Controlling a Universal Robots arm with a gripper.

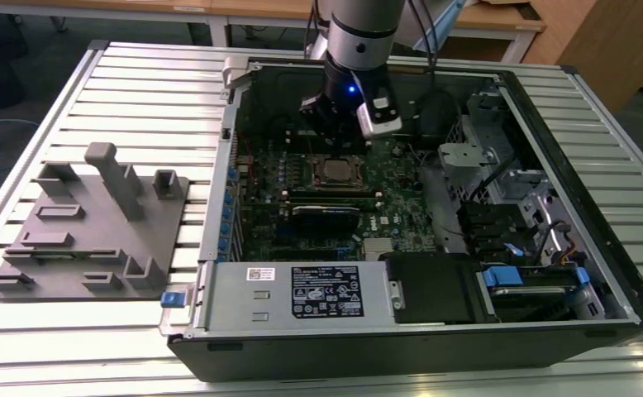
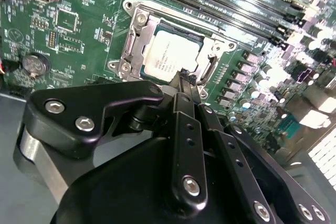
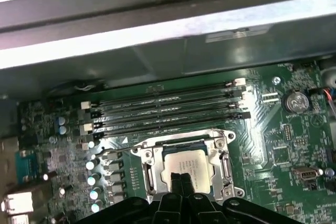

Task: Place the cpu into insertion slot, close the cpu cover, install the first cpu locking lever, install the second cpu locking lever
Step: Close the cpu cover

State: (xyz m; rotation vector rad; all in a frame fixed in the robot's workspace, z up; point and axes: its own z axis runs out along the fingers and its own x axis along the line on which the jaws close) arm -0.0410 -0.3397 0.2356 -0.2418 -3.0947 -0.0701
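- My tool [image 2: 185, 78] hangs low over the motherboard [image 2: 79, 35] inside the open computer case [image 1: 410, 347], which lies on the slatted worktop [image 1: 134, 83].
- Its fingers are drawn together with at most a sliver of gap, and I see nothing gripped between them. In both wrist views the tips point at the near edge of the cpu [image 2: 168, 56]; I cannot tell whether they touch it.
- The cpu lies flat in the insertion slot [image 2: 181, 29], dull grey top upward, beside the long black memory slots [image 3: 168, 108].
- The cpu cover [image 2: 134, 45] seems to lie down around the chip, its silvery frame showing on the sides. I cannot tell whether either locking lever is latched.
- Handling, as I judge it: the cpu is light, stiff and thin, and its smooth metal top would be slippery. I would hold it only by two opposite edges and level, since the contacts beneath it are likely delicate.
- The cover looks like thin springy sheet metal, so I judge pressure belongs on the frame, never on the chip showing through the window.
- A grey parts fixture [image 1: 90, 223] sits well apart on the worktop, towards the exterior view's left.
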